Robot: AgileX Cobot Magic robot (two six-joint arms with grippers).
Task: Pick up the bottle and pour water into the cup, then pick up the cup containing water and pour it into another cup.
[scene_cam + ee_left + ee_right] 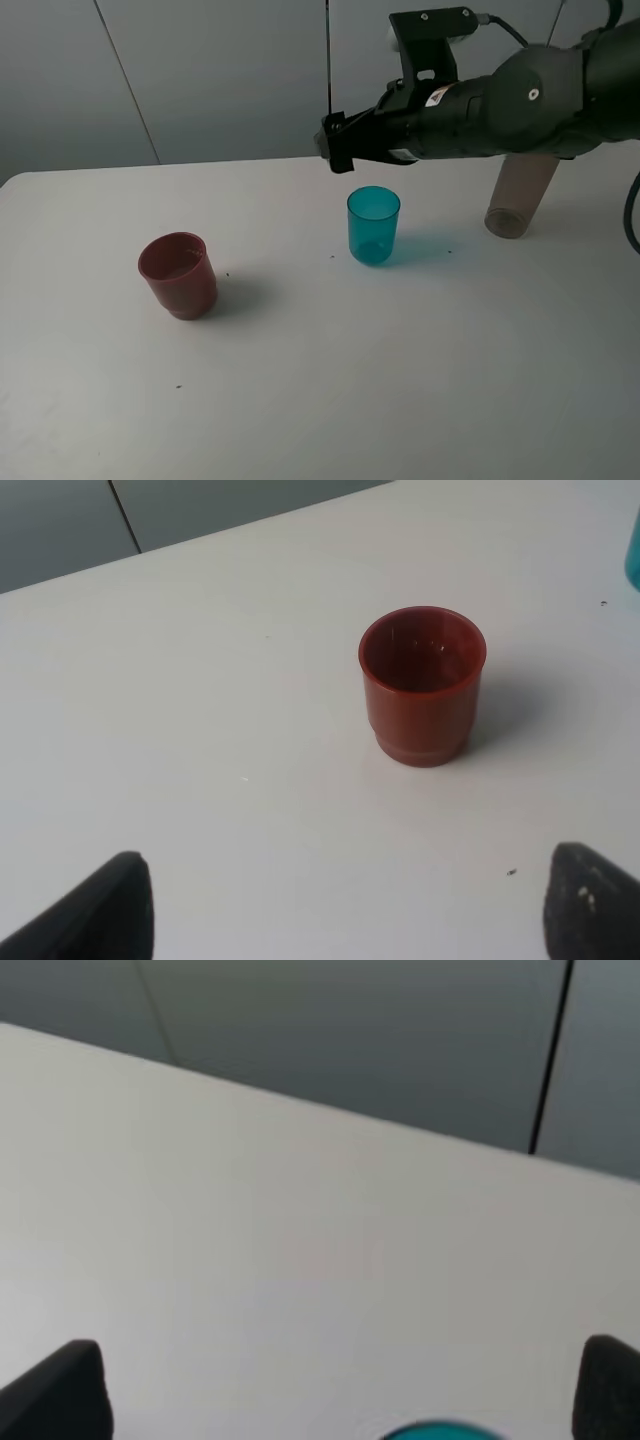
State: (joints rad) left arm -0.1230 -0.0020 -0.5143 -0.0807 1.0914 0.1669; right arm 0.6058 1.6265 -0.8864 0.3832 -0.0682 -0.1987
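The teal translucent cup [373, 225] stands upright near the middle of the table. My right gripper [338, 148] hovers just above and behind it, fingers wide apart and holding nothing. In the right wrist view only the cup's rim [435, 1430] shows, between the spread fingertips [58, 1388] of the right gripper [335, 1395]. The dull-red cup [178, 275] stands to the left. In the left wrist view the red cup [421, 685] is beyond my open, empty left gripper [345, 920]. The smoky bottle [520, 195] stands at the right, its top hidden by the right arm.
The white table [320, 400] runs back to a grey panelled wall [200, 70]. A sliver of the teal cup [634, 550] shows at the edge of the left wrist view. The right arm [520, 100] reaches in from the upper right.
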